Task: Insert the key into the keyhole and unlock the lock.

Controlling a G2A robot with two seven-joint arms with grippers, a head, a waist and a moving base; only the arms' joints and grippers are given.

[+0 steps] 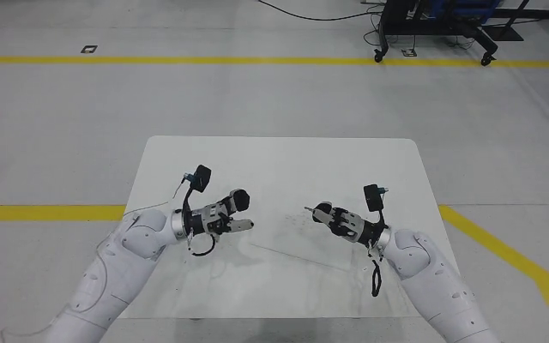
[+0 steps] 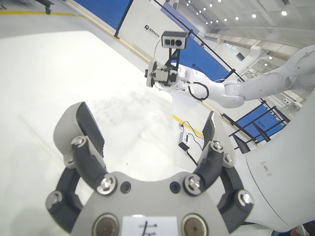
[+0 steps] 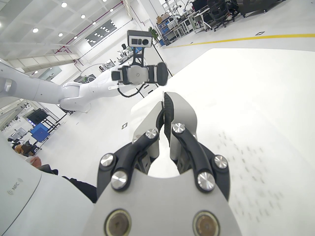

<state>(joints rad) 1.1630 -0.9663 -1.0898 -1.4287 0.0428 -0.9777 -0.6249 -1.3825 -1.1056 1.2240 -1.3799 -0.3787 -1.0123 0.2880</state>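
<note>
White bench (image 1: 283, 163) middle: right gripper (image 1: 318, 211), pads pressed on a thin sliver, apparently the key (image 1: 306, 208), aims it lengthwise at the facing left gripper (image 1: 244, 213), spread and empty.

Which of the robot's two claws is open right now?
The left gripper: it is spread wide above the white table, with nothing held in it. The right gripper is pinched shut.
</note>
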